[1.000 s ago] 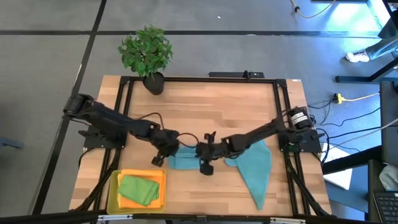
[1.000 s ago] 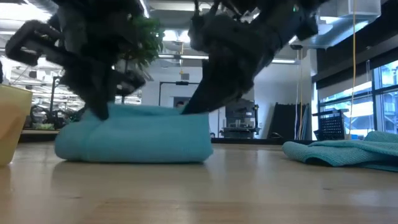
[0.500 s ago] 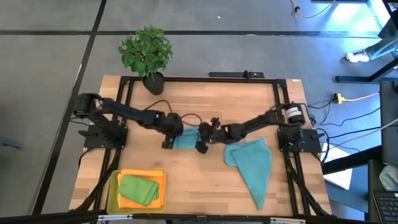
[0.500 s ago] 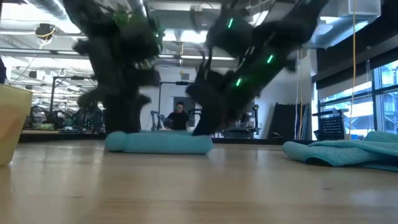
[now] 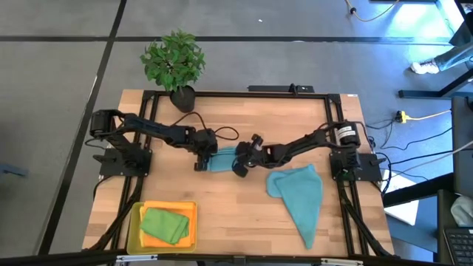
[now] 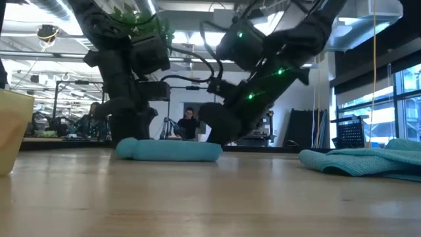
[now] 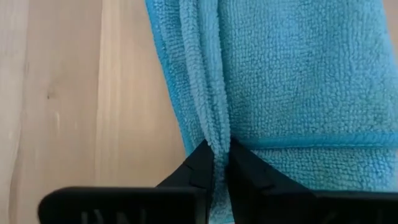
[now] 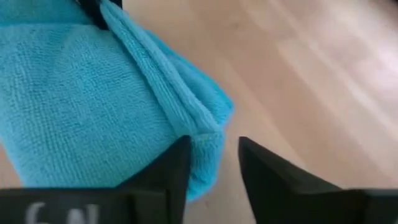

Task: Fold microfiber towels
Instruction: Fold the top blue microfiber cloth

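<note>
A teal-blue microfiber towel (image 5: 222, 159), folded into a narrow strip, lies flat on the wooden table's middle. My left gripper (image 5: 199, 161) is at its left end, shut on its stacked edges (image 7: 214, 134). At the strip's right end my right gripper (image 5: 240, 166) stands open. The towel's corner (image 8: 208, 134) lies between its two fingers, and I cannot tell whether they touch it. A second teal-blue towel (image 5: 299, 196) lies spread out on the table's right near side. My left gripper pinches a ridge of several stacked towel edges (image 7: 216, 140) between its two fingertips, at the strip's left end. The fingers come steeply from above. The towel lies flat on the table, slack.
A yellow tray (image 5: 134, 222) at the near left corner holds a folded green towel (image 5: 164, 225). A potted plant (image 5: 182, 97) stands at the far left. A person (image 6: 189, 122) sits in the room behind the table.
Both grippers have gone toward the table's far edge and down, carrying the towel's near part over. The towel, a tall bulging roll a second ago, now lies as a low, narrow strip farther from the near edge.
</note>
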### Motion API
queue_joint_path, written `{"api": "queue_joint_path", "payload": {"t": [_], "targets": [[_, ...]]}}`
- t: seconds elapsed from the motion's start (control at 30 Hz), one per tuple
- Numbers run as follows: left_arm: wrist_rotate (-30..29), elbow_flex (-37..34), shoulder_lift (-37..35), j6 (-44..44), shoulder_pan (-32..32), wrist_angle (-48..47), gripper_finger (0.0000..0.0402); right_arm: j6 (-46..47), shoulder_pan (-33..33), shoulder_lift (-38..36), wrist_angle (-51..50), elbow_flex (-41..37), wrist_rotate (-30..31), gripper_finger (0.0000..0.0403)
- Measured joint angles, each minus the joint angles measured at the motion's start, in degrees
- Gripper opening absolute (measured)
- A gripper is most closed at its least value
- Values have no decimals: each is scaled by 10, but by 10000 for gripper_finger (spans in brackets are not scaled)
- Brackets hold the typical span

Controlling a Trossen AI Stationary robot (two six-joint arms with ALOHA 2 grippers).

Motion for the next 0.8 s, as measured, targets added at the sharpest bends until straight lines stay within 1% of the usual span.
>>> {"api": "queue_joint_path", "payload": {"t": [0.13,0.2,0.27,0.47,0.6,0.8], "targets": [[3,1,0,-10,0,-2,44,-2,16,-29,-40,0,63,175],[12,1,0,-9,-2,-2,49,-3,25,-44,-50,0,105,182],[11,1,0,-5,-6,-2,54,-9,30,-53,-53,0,130,184],[-11,1,-12,-7,-6,-7,70,-16,31,-57,-51,0,132,185],[-16,0,-40,-9,-6,-20,83,-17,33,-57,-50,0,130,186],[-65,1,-98,-9,-6,-48,94,-22,39,-57,-45,1,128,186]]}}
